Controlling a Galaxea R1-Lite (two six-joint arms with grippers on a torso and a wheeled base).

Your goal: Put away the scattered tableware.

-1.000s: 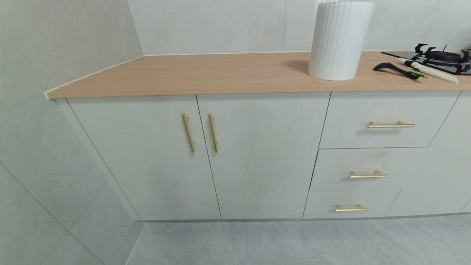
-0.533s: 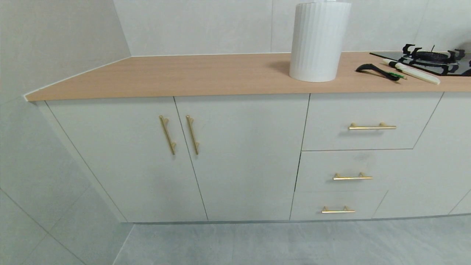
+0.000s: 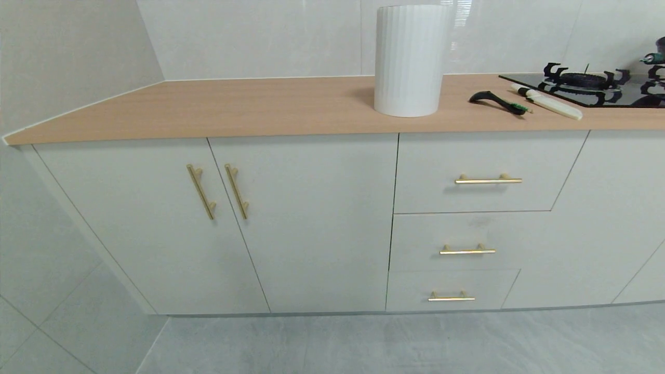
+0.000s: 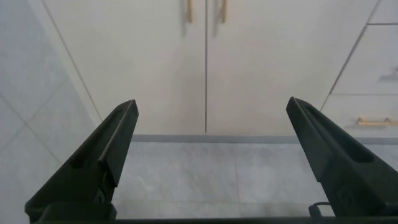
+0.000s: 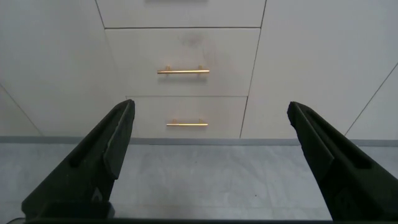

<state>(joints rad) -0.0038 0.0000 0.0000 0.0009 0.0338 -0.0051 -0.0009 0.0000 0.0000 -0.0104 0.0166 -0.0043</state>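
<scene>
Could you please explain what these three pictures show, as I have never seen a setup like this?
This is a two-armed robot on wheels, facing a kitchen cabinet. The large picture comes from a camera on its head, looking down. On the wooden counter are a tall white ribbed pot, a black-handled tool, a long cream utensil and, at the far right, a stove. Below are two cupboard doors and three drawers. The two smaller pictures come from cameras on the wrists. Each looks out between that arm's own two dark jaws, which stand wide apart. The left arm's jaws face the cupboard doors, the right arm's jaws the drawers. Neither holds anything.
</scene>
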